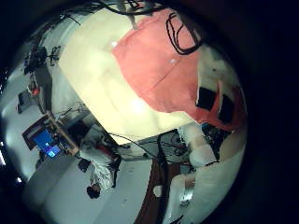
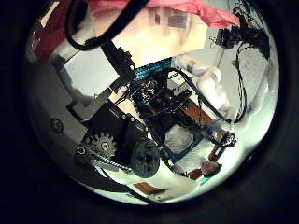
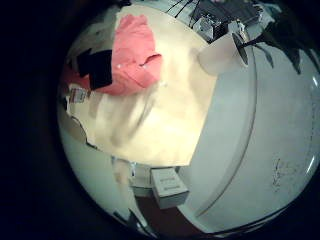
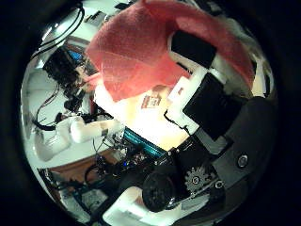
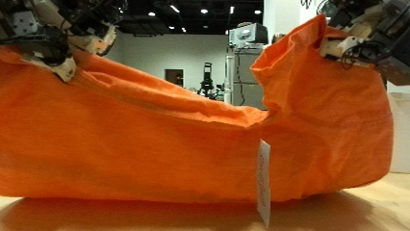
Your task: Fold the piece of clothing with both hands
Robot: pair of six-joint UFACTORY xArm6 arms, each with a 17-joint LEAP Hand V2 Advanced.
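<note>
From the outside view I see the garment (image 5: pixel 166 135), orange, held up off the table (image 5: pixel 346 214) by 2 hands, its lower edge touching or just clear of the wood; I cannot tell which. The cloth fills most of the view and sags between the hands, with a deep fold below the right corner. A white label (image 5: pixel 264 181) hangs from a seam near the lower edge.

The left hand (image 5: pixel 58 34) is at the upper left, its fingers curled onto the garment's top corner. The right hand (image 5: pixel 366 34) is at the upper right, and I see its fingers pinching the other top corner, which stands higher than the left one.

In the right thumb side palm view the cloth (image 4: pixel 155 47) lies close against the right hand's black pads (image 4: pixel 193 49), which press into it. The left little finger side palm view shows the cloth (image 1: pixel 163 65) spread over the pale table (image 1: pixel 89 65), with black fingertips (image 1: pixel 215 103) at its edge. The right little finger side palm view shows the cloth (image 3: pixel 135 55) bunched beside that palm, over the table (image 3: pixel 170 110).
</note>
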